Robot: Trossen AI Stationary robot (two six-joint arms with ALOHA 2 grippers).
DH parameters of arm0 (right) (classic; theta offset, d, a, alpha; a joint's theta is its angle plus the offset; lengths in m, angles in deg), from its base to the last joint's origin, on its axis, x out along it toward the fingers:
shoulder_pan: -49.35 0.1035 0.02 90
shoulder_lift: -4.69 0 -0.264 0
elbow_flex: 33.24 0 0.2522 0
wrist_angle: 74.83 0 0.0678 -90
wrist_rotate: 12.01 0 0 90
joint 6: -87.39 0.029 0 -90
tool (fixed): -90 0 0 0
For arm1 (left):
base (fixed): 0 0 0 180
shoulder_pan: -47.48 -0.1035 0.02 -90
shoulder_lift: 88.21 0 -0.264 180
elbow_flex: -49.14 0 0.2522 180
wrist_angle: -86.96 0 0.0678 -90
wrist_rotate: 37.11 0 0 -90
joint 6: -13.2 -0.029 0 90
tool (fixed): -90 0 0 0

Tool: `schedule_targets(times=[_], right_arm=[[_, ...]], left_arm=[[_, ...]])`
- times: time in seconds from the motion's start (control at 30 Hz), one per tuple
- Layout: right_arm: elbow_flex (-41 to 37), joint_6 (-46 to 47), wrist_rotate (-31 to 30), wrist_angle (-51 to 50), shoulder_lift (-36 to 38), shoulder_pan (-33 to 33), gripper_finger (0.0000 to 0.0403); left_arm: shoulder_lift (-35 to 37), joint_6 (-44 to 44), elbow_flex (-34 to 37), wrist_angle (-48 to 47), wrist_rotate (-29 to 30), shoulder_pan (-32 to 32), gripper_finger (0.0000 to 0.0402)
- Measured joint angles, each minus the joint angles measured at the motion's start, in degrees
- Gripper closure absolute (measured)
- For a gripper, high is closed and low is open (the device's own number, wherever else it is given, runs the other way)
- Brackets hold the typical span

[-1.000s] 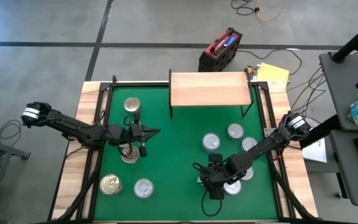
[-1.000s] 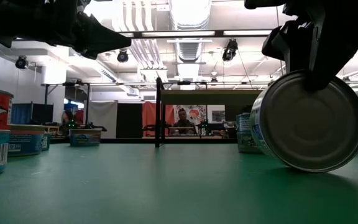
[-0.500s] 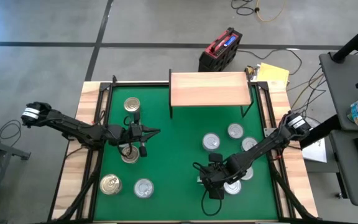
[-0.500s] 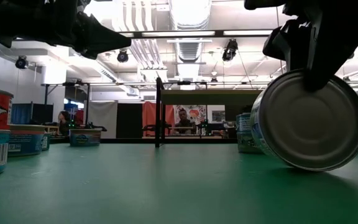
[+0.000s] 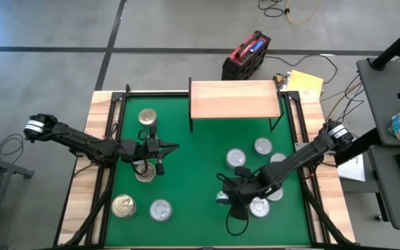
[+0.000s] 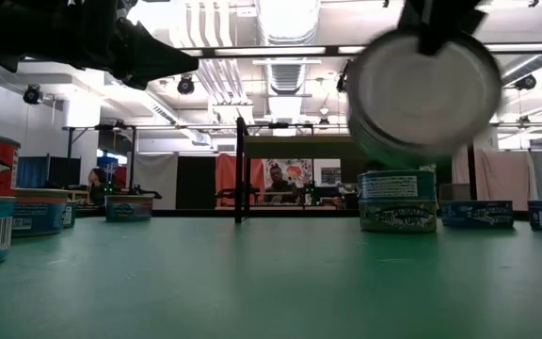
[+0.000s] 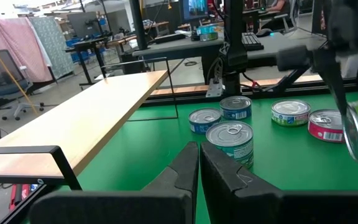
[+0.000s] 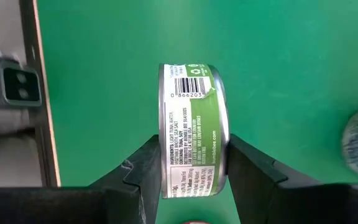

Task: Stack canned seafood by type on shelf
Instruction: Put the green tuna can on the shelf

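Overhead: right claw [image 5: 229,198] is pinching a can [image 5: 222,198] over the mat's near right. Low view: can [image 6: 424,91] is hanging clear of the mat. Left wrist: left claw [image 7: 199,163] is pressed together, shelf [image 7: 73,127] beside it. Right wrist: fingers [image 8: 148,163] are squeezing the green-labelled can [image 8: 193,130] on edge.

Grey floor [image 5: 61,28], ceiling strip lights [image 6: 271,50], desks [image 7: 166,53] behind.

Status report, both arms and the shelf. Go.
Right gripper shut on green-labelled can, held on edge clear of the mat. Left gripper shut, empty, over the mat's left side. Shelf bare. Nothing blocking the way to it.
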Motion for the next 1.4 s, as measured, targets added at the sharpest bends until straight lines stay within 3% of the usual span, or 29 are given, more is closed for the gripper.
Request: schedule_targets(times=[0.3,0.4,0.7,0.87,1.03,1.27,1.4], right_arm=[[0.3,-4.7,-1.1,0.1,9.7,-8.6,0.0259],[0.3,-5.0,-4.9,0.1,13.2,-13.2,0.0259],[0.4,-5.9,-7.8,3.2,20.8,-34.1,0.0259],[0.4,-5.8,1.4,6.0,21.1,-48.5,0.0259],[0.4,-5.7,12.7,9.6,18.5,-58.6,0.0259],[0.3,-5.7,24.7,9.6,14.3,-64.2,0.0259],[0.4,-6.4,26.6,9.3,12.7,-64.3,0.0259]], left_arm=[[0.0,-1.3,0.0,0.2,0.0,0.0,0.0402],[0.0,-1.7,0.0,0.1,0.1,0.0,0.0402],[0.0,-1.7,0.0,0.1,0.2,0.0,0.0402],[0.0,-2.2,0.0,0.1,0.2,0.0,0.0402],[0.0,-2.4,0.0,0.1,0.2,0.0,0.0402],[0.0,-2.4,0.0,-0.1,0.2,0.0,0.0402],[0.0,-2.4,0.0,-0.2,0.2,0.0,0.0402]])
